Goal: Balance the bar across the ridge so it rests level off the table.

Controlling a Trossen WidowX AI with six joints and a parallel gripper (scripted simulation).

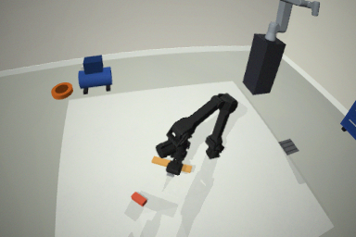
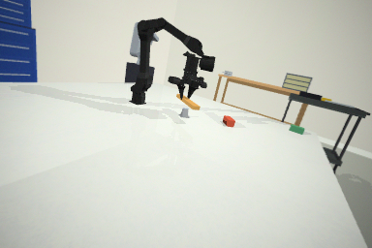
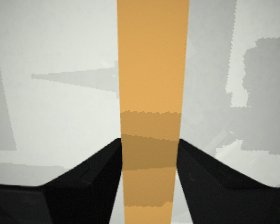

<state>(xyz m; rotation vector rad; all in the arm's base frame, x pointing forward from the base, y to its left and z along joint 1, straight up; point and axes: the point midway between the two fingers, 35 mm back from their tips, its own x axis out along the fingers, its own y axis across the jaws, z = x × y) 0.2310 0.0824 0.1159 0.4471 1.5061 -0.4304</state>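
Pale walls and grey floor around a white desk point(image 1: 102, 165). Blue compressor point(image 1: 95, 75) and orange ring point(image 1: 62, 91) on the floor beyond the desk's far edge; dark cabinet point(image 1: 263, 65) with a grey arm point(image 1: 288, 11) on top in the corner. Wooden bench point(image 2: 252, 85) and dark side table point(image 2: 334, 107) off to one side.

Black arm point(image 1: 204, 118) bent over the desk, pincer point(image 2: 188, 91) pointing down and clamped across an orange bar point(image 1: 159, 160), black fingers pressed to both long sides. Bar lifted off the desk, tilted slightly, above a small grey ridge point(image 2: 184, 112) standing on the desk. Small red block point(image 1: 138, 198) lying well apart, nearer the desk's front edge.
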